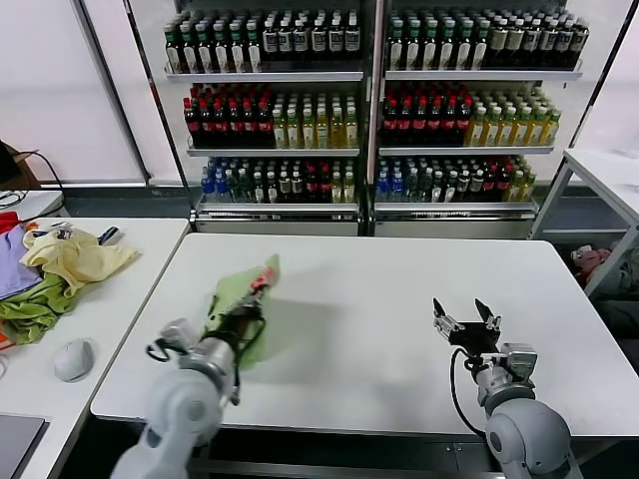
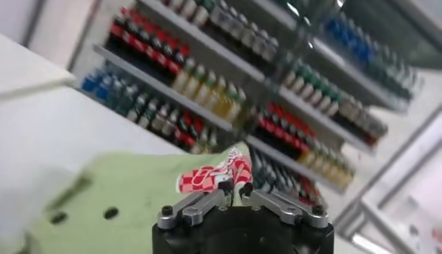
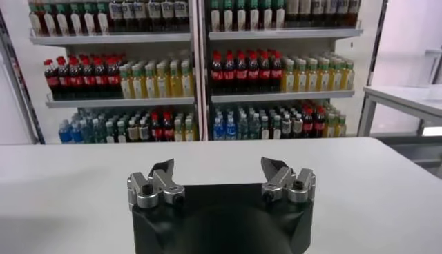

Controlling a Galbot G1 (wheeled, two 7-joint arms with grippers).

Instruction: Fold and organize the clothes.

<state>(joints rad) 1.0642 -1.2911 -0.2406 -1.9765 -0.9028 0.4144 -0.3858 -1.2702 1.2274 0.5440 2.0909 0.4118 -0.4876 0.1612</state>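
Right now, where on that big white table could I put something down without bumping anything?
The white table is bare across its middle and far side, between the light green polo shirt pinched in the shut left gripper and the open right gripper. The side table is crowded with a pale yellow garment and grey mouse.

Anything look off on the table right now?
The polo shirt is bunched up, lifted off the white table in the shut left gripper, not flat. The right gripper hangs open, empty.
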